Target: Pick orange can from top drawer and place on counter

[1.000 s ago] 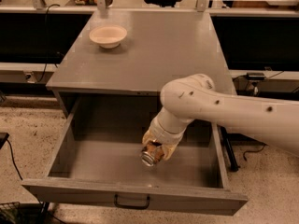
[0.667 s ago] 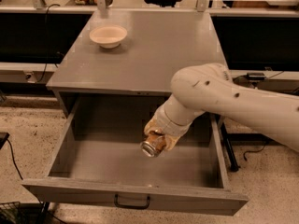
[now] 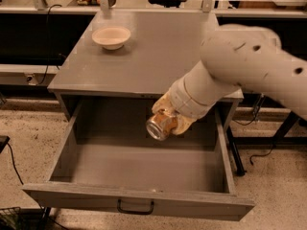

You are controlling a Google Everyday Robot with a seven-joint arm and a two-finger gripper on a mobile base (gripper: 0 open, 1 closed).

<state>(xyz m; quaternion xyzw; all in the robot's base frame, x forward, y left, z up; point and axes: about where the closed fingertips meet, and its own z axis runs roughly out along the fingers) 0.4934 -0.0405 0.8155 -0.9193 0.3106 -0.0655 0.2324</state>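
My gripper (image 3: 165,120) is shut on the orange can (image 3: 158,125) and holds it lying sideways, silver round end toward the camera, in the air above the open top drawer (image 3: 139,169). The can hangs just in front of and slightly below the front edge of the grey counter (image 3: 153,51). The drawer is pulled fully out, its dark curved handle (image 3: 135,207) on the front panel; no other object shows on the visible part of its floor. My white arm reaches in from the right and covers part of the counter's right edge.
A cream bowl (image 3: 111,37) stands at the counter's back left. Dark cables trail on the speckled floor at left and right. A metal rail and shelving run behind the counter. A dark table leg (image 3: 283,128) stands at right.
My gripper has lifted the can up, out of the drawer's inside to about counter-edge height. The arm has risen with it.
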